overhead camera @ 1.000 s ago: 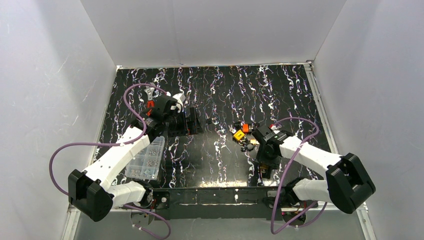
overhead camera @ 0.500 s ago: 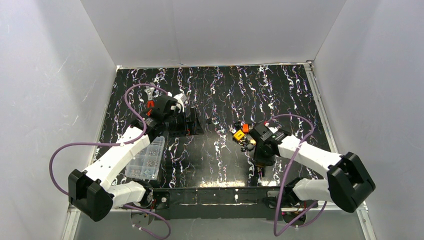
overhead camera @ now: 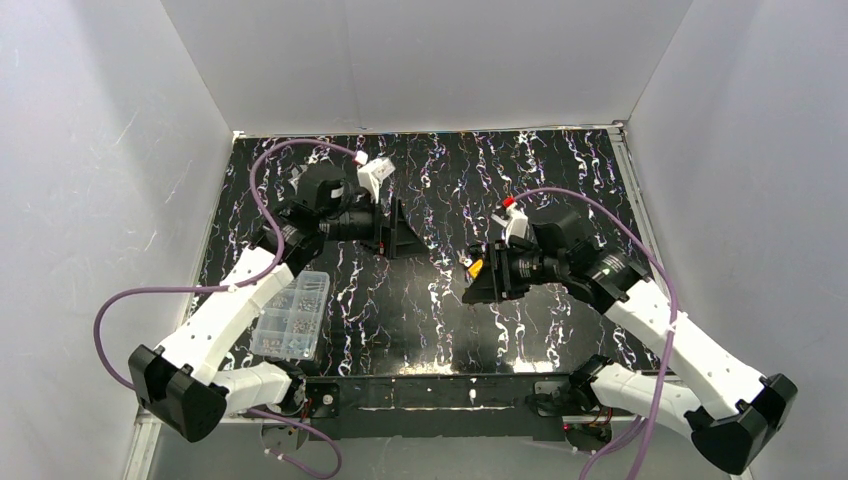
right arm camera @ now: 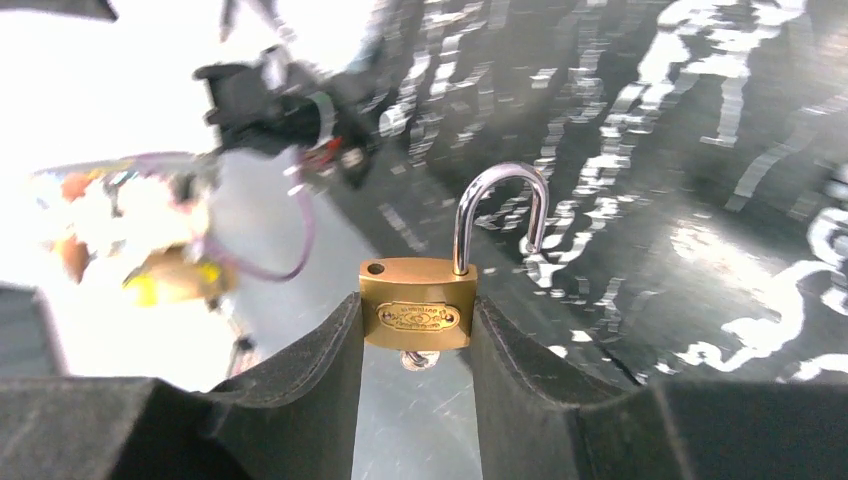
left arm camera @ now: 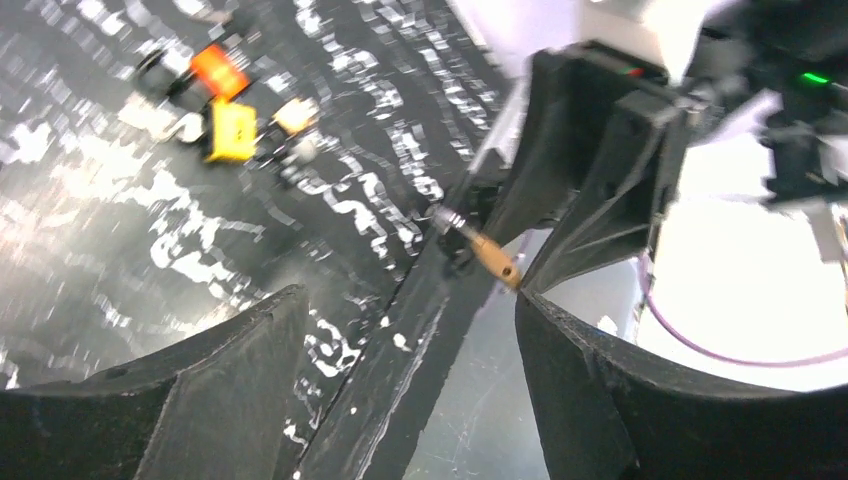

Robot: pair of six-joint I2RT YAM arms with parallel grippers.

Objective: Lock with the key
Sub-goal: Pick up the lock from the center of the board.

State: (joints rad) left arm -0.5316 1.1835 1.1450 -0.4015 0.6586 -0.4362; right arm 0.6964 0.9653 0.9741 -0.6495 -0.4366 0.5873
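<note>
right tool (right arm camera: 415, 306) clamped brass padlock (right arm camera: 418, 316), shackle swung open, frame centre | left tool (left arm camera: 405, 300) gaped wide, held nothing

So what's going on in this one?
The right end effector is shut on a brass padlock, whose shackle is swung open. The left end effector is open and empty, pointed toward the padlock. A bunch of keys with orange and yellow tags lies on the table, with neither arm touching it. A small metal piece shows under the padlock body, but I cannot tell whether it is a key. The padlock is not yet locked.
</note>
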